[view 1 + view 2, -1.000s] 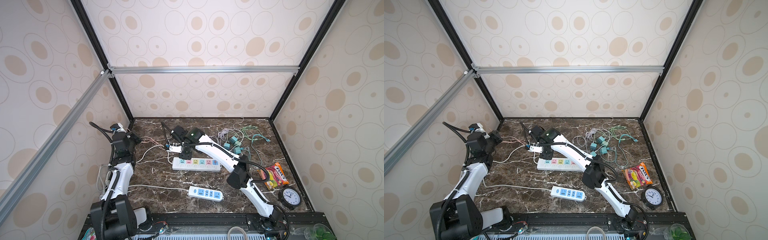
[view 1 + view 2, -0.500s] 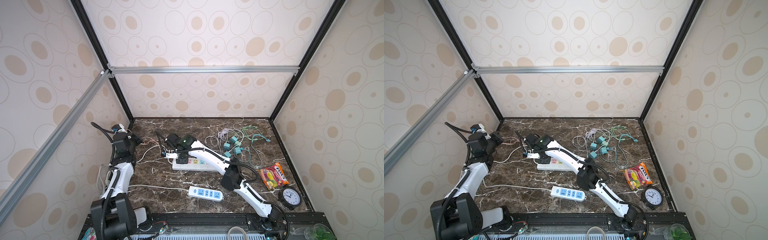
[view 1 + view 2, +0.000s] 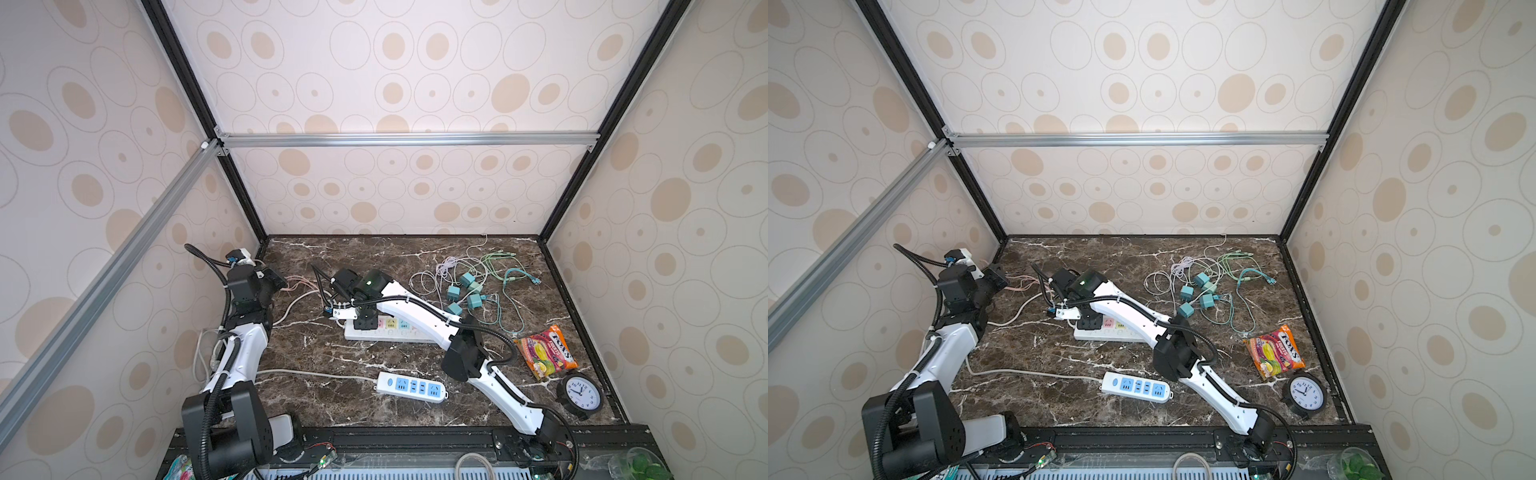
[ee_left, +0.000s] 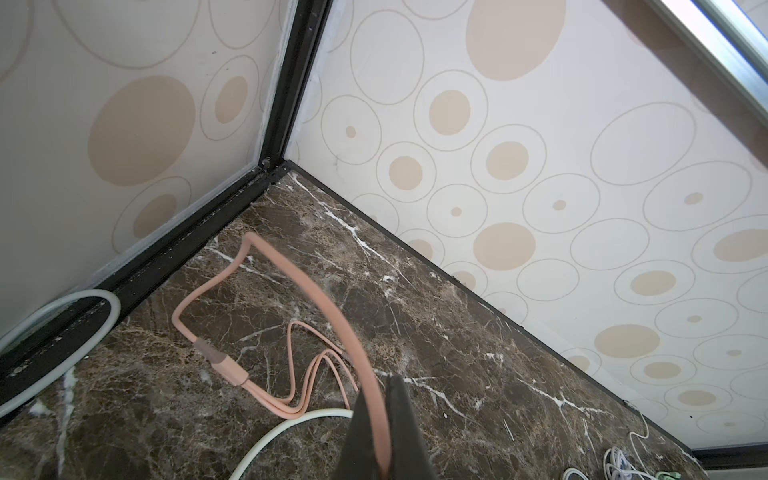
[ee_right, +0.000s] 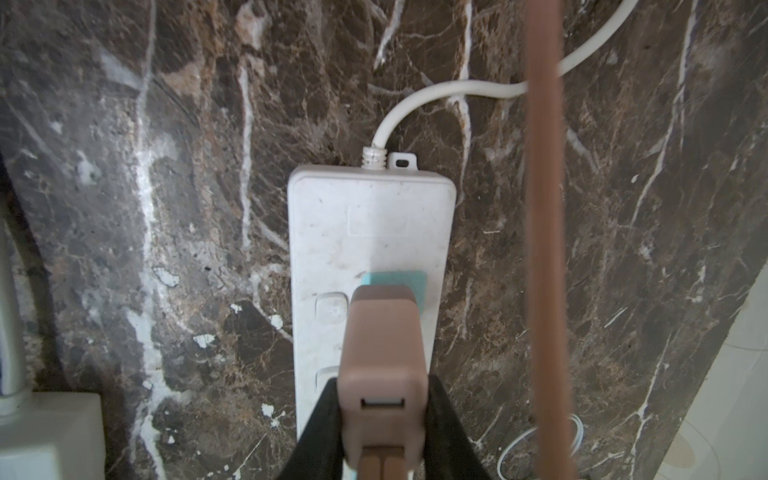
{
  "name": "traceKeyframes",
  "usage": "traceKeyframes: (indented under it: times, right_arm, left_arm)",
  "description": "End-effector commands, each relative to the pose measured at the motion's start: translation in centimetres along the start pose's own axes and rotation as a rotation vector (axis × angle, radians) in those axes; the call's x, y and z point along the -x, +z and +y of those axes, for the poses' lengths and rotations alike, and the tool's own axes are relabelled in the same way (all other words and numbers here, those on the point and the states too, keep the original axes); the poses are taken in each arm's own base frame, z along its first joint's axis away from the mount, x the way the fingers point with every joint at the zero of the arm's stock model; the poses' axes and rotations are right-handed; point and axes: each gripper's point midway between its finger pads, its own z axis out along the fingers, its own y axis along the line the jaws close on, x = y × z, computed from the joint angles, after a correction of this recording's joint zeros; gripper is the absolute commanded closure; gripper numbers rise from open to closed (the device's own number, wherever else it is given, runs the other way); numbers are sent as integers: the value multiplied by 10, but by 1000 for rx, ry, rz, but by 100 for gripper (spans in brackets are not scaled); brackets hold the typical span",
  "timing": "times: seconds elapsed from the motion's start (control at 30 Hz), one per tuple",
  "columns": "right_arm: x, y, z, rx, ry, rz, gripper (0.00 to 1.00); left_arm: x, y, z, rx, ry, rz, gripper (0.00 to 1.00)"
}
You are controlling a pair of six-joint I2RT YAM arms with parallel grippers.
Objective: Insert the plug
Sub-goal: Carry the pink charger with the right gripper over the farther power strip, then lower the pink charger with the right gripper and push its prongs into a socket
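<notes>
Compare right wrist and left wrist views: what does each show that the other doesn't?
Right wrist only: the right gripper clamped on the pink plug, over the teal socket of the white power strip. Left wrist only: the left gripper shut on the pink cable, with its connector lying near the enclosure corner. Both: the marble table, the pink cable and a white cord.

Open for passing over the bare marble tabletop [image 3: 324, 361] between colour-socket strip [image 3: 390, 332] and blue-socket strip [image 3: 411, 387]; crowded far right by tangled cables [image 3: 505, 291] and teal adapters [image 3: 467, 279], near right by candy bag [image 3: 546, 353] and clock [image 3: 579, 392].
</notes>
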Motion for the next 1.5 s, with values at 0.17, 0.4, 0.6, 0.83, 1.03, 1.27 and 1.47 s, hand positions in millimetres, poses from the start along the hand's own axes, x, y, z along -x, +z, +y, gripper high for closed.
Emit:
traceKeyframes:
  times: [0.17, 0.4, 0.6, 0.83, 1.03, 1.27, 1.47]
  right_arm:
    - [-15, 22, 17, 59, -35, 83, 100]
    - [-32, 31, 39, 176, -54, 137, 100]
    - [-68, 14, 47, 274, -34, 216, 100]
    - [-77, 6, 30, 238, 9, 216, 100]
    - [-76, 29, 44, 314, 16, 219, 100]
    - [-93, 54, 44, 327, 22, 289, 99]
    - [-80, 37, 30, 267, 50, 221, 76]
  left_arm:
    - [1, 1, -1, -14, 0, 4, 100]
    - [-2, 2, -2, -16, 4, 14, 100]
    - [-8, 7, -4, -39, -4, 42, 100]
    - [-16, 12, -6, -68, -14, 77, 100]
    - [-21, 14, -7, -82, -17, 93, 100]
    - [-25, 19, -5, -80, -23, 111, 100]
    - [-30, 22, -3, -80, -34, 127, 100]
